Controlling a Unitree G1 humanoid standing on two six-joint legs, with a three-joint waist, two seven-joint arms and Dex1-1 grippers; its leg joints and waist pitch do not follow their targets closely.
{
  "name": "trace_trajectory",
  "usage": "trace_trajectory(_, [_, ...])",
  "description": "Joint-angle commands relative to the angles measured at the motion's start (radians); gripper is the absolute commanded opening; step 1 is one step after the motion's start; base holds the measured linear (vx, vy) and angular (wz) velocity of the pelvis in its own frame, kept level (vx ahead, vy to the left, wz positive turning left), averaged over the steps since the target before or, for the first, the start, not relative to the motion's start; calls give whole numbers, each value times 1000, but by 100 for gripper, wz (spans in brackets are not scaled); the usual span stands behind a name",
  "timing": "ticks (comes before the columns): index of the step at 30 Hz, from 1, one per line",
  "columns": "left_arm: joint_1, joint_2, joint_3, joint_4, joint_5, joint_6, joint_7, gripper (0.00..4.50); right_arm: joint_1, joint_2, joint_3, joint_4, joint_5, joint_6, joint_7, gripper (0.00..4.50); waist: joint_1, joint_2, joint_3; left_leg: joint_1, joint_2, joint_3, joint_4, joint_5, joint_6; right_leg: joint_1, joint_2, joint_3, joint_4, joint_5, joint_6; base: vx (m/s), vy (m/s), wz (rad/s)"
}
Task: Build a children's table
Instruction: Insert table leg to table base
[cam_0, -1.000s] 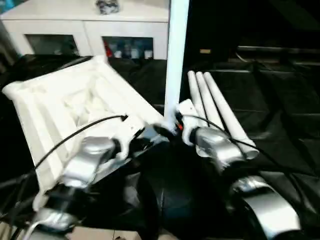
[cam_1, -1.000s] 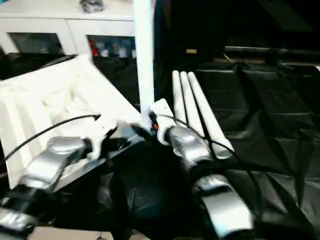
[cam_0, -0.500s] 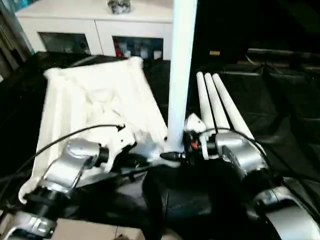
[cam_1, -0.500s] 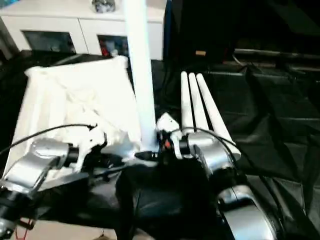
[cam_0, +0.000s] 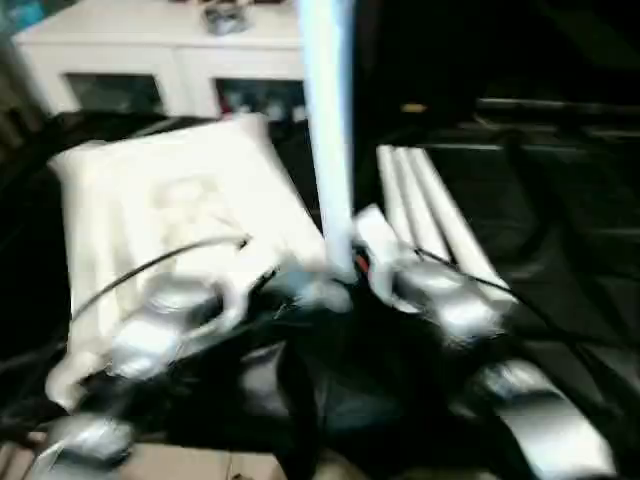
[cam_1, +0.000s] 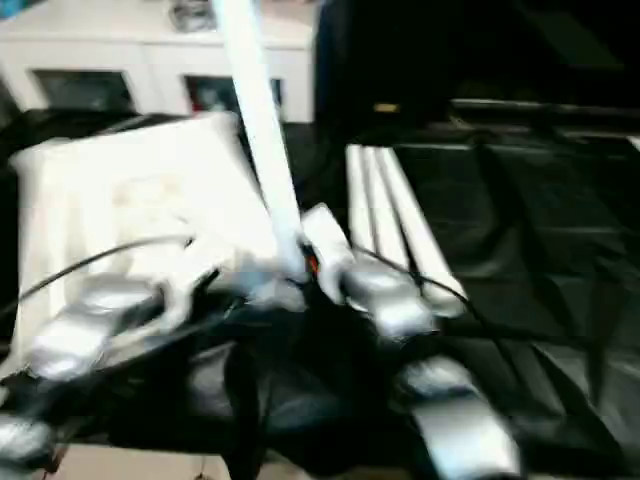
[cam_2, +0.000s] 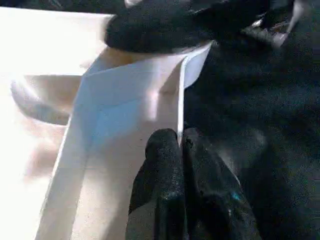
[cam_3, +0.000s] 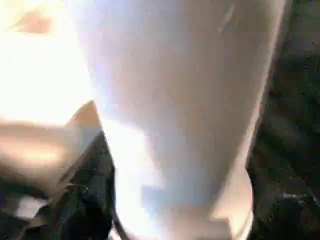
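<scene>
Tabletop (cam_0: 170, 210): upside down at my left, near corner rim pinched in my closed left gripper (cam_2: 180, 145)
Right gripper (cam_0: 345, 268): beside the upright leg (cam_0: 328, 130) at its base; grip I cannot tell
Upright leg: rises from the tabletop's near right corner
Spare legs (cam_0: 425, 215): three, side by side at my right
Progress: judged one leg fitted or seating, three left

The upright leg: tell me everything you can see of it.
The upright leg is a long, smooth white tube, seemingly plastic. It stands nearly vertical at the near right corner of the upturned tabletop and runs past the picture's top. The right end effector is at its base, where the right wrist view shows a wider round foot. Three more legs lie on the black cloth to its right.
</scene>
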Motion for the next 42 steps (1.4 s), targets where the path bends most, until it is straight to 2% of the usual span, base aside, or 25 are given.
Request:
trace_trajectory(1, [-34,-39,8,-7,-4,12,74,0,5,86,17,62,38,41,-28,277,1,-4,-51,4,18,-12,-77,-288,-10,36,-73,40,-98,-443,-148,0,0,0])
trace_trajectory(2, [-36,-58,8,-8,-1,10,95,0,-2,98,25,75,23,22,-45,277,2,-6,-53,3,18,-11,-77,-278,-2,36,-71,40,-96,-409,-153,0,0,0])
trace_trajectory(3, [-35,-65,5,-13,0,-4,98,0,-1,103,30,76,19,10,-34,277,2,-4,-53,3,19,-10,-77,-274,0,35,-71,41,-94,-395,-158,0,0,0])
trace_trajectory(5, [-33,-72,-1,-20,2,-15,97,0,-4,111,28,86,16,-5,-28,333,5,-4,-55,1,19,-7,-75,-251,8,38,-71,42,-89,-337,-175,0,0,0])
trace_trajectory(7, [-29,-76,-12,-33,4,-8,91,0,-14,119,13,108,20,-17,-32,347,5,-4,-56,-3,20,-7,-76,-240,12,41,-72,42,-84,-305,-187,0,0,0])
trace_trajectory(13, [-9,-49,-39,-55,5,-40,59,0,-23,103,-16,108,47,-56,32,403,2,-2,-56,-4,21,-7,-76,-237,22,44,-71,41,-82,-278,-199,0,0,0])
trace_trajectory(15, [-4,-39,-36,-55,2,-48,51,0,-12,93,-22,85,69,-65,84,427,3,3,-56,-2,21,-6,-76,-239,21,42,-71,42,-82,-273,-204,0,0,0])
trace_trajectory(17, [2,-32,-36,-56,2,-57,40,0,-7,87,-32,73,84,-71,121,381,0,0,-56,-6,21,-7,-77,-247,27,47,-71,41,-81,-272,-203,0,0,0])
trace_trajectory(18, [4,-28,-37,-57,2,-62,35,0,-5,86,-36,70,91,-66,134,372,0,2,-56,-6,21,-8,-77,-247,29,47,-70,41,-81,-272,-204,0,0,0])
trace_trajectory(19, [7,-26,-38,-58,3,-66,30,0,-5,85,-41,70,96,-64,147,382,-1,2,-57,-4,22,-6,-75,-250,35,44,-71,43,-83,-269,-211,0,0,0])
trace_trajectory(20, [11,-18,-43,-59,4,-80,18,0,-1,83,-41,65,99,-62,166,383,1,5,-61,-5,23,-7,-74,-226,37,45,-73,43,-78,-234,-223,0,0,0])
trace_trajectory(21, [17,-6,-46,-62,7,-86,14,0,4,80,-41,61,98,-62,187,363,3,5,-63,-5,24,-7,-73,-208,39,47,-72,43,-77,-207,-228,0,0,0])
trace_trajectory(22, [21,3,-47,-62,10,-90,13,0,8,78,-39,59,97,-61,198,339,9,7,-67,-4,27,-5,-69,-160,49,45,-70,42,-66,-119,-249,0,0,0])
trace_trajectory(23, [23,9,-46,-61,11,-93,13,0,10,76,-35,60,95,-62,207,339,11,8,-67,-2,28,-4,-69,-153,52,44,-69,41,-65,-101,-256,0,0,0])
trace_trajectory(25, [26,15,-44,-61,11,-95,13,0,12,74,-28,61,91,-64,216,338,14,9,-68,-7,29,-4,-68,-130,53,48,-69,39,-57,-57,-268,0,0,0])
trace_trajectory(26, [27,18,-42,-62,12,-95,15,0,13,74,-26,61,90,-64,221,316,13,7,-67,-9,27,-3,-67,-129,54,48,-68,38,-56,-47,-271,0,0,0])
trace_trajectory(27, [29,26,-41,-63,13,-97,14,0,14,74,-24,62,88,-65,228,298,13,8,-66,-9,27,-3,-68,-134,53,49,-69,38,-57,-51,-270,0,0,0])
trace_trajectory(31, [30,37,-37,-67,12,-99,12,0,12,75,-26,61,87,-62,238,271,13,6,-63,-8,27,-3,-69,-167,42,49,-74,39,-64,-120,-256,0,0,0])
trace_trajectory(34, [34,48,-38,-70,13,-105,10,0,9,73,-25,63,89,-63,243,247,12,7,-62,-8,27,-4,-70,-177,33,48,-73,39,-65,-137,-250,0,0,0])
trace_trajectory(39, [52,72,-39,-93,11,-117,-2,0,7,66,-16,46,89,-68,259,205,12,7,-65,-10,27,-5,-69,-154,35,51,-73,38,-60,-101,-256,0,0,0])
trace_trajectory(41, [68,83,-35,-114,6,-120,-7,0,16,62,-14,-3,94,-74,264,199,10,7,-65,-13,28,-5,-68,-140,42,54,-73,37,-56,-73,-258,0,0,0])
trace_trajectory(42, [71,86,-34,-118,4,-119,-7,0,16,60,-17,-11,92,-79,251,174,9,7,-67,-13,27,-6,-68,-135,44,54,-72,37,-54,-65,-259,0,0,0])
